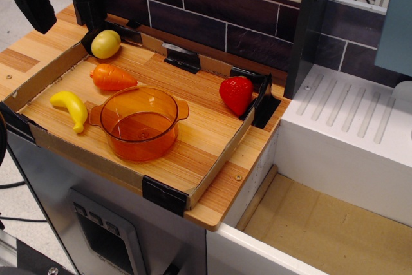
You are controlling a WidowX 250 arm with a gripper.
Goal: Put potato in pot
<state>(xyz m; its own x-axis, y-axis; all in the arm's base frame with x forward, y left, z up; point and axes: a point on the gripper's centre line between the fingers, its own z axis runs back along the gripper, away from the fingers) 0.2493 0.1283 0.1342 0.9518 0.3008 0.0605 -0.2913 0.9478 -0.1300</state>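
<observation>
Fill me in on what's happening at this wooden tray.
Nothing is being held yet. The end effector hangs at the tray's far left corner, just above the potato; it is open. The pot sits empty near the front, with the carrot and banana to its left and the strawberry to the right.

Pincer hangs top left, fingers seemingly spread.
</observation>
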